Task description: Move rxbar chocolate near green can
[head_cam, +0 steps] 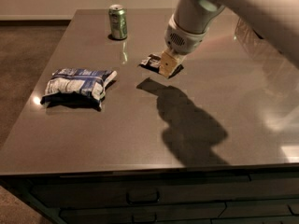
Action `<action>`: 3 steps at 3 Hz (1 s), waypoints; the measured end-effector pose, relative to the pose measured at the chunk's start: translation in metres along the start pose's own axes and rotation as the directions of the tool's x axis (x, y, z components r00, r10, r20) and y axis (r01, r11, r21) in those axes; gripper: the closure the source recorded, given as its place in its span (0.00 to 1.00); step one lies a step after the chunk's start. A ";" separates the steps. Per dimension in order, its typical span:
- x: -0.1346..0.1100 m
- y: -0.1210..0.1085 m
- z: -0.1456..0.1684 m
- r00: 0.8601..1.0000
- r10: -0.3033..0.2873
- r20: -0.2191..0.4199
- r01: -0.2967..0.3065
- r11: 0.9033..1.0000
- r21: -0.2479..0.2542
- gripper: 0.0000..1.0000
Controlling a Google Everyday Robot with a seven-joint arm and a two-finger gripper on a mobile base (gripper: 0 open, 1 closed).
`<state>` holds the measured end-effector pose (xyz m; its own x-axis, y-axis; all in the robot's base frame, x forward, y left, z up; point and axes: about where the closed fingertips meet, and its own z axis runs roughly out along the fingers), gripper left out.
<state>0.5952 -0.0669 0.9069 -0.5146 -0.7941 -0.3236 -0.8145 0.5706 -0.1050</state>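
The rxbar chocolate (151,62), a small dark bar with white marks, is at the table's middle, and its middle is under my gripper. My gripper (169,65) comes down from the upper right on a white arm, and its tan fingers (166,64) are closed on the bar's middle. The bar is held clear above the tabletop. The green can (118,22) stands upright at the far left of the table, well apart from the bar.
A blue-and-white chip bag (77,85) lies on the left side of the grey tabletop (117,134). The arm's shadow (189,125) falls on the table's near middle. Drawers run below the table's front edge (140,169). Carpeted floor lies to the left.
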 end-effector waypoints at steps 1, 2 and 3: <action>-0.014 -0.043 0.012 0.994 0.111 0.005 -0.111 0.993 0.047 1.00; -0.033 -0.078 0.023 0.984 0.174 0.027 -0.176 0.981 0.079 1.00; -0.050 -0.112 0.043 0.974 0.222 0.044 -0.226 0.969 0.100 1.00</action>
<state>0.7236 -0.0820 0.8944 -0.6704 -0.6375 -0.3796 -0.6465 0.7530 -0.1226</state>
